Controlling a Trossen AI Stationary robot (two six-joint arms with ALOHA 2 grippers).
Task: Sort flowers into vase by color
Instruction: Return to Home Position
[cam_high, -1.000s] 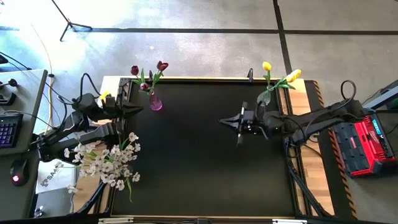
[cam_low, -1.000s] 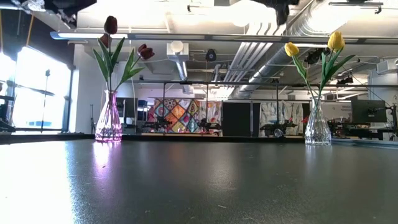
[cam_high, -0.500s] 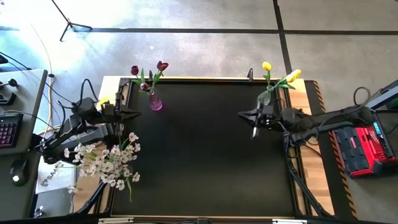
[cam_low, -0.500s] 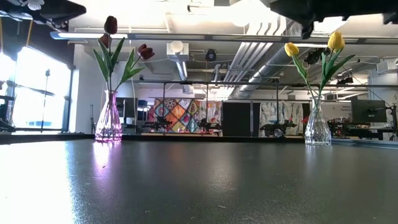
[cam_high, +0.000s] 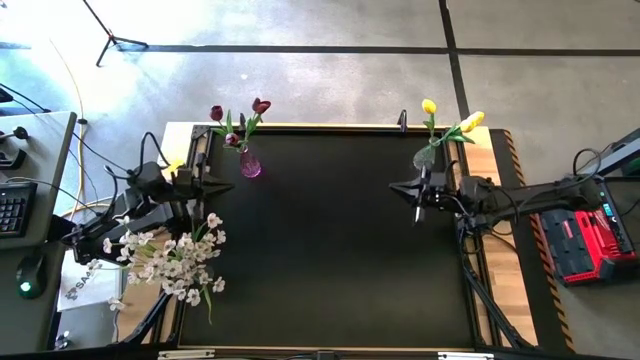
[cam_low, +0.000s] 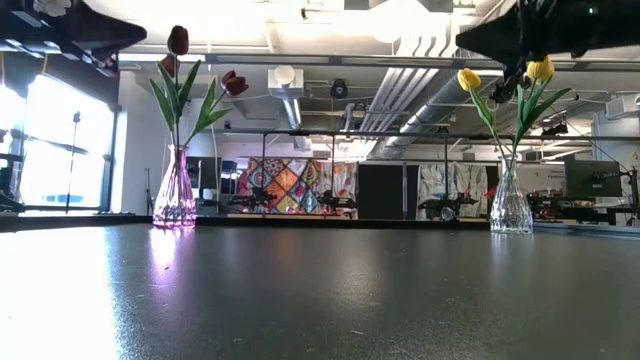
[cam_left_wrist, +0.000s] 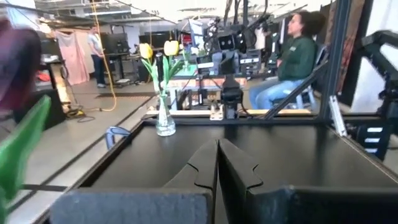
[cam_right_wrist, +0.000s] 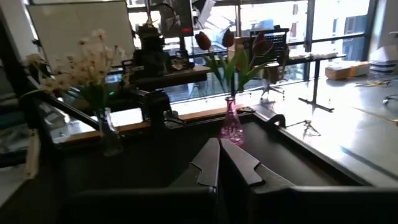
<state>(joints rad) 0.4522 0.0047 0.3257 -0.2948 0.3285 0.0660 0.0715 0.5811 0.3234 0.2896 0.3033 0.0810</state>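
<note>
Left claw, right claw pinched closed over table.

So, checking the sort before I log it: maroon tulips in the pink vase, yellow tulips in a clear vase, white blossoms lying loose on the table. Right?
No: the white blossoms stand in their own clear vase, as the right wrist view shows. The maroon tulips and yellow tulips are as you say.

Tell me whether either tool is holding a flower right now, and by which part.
Nothing is held. The left tool and the right tool are both shut and empty.
</note>
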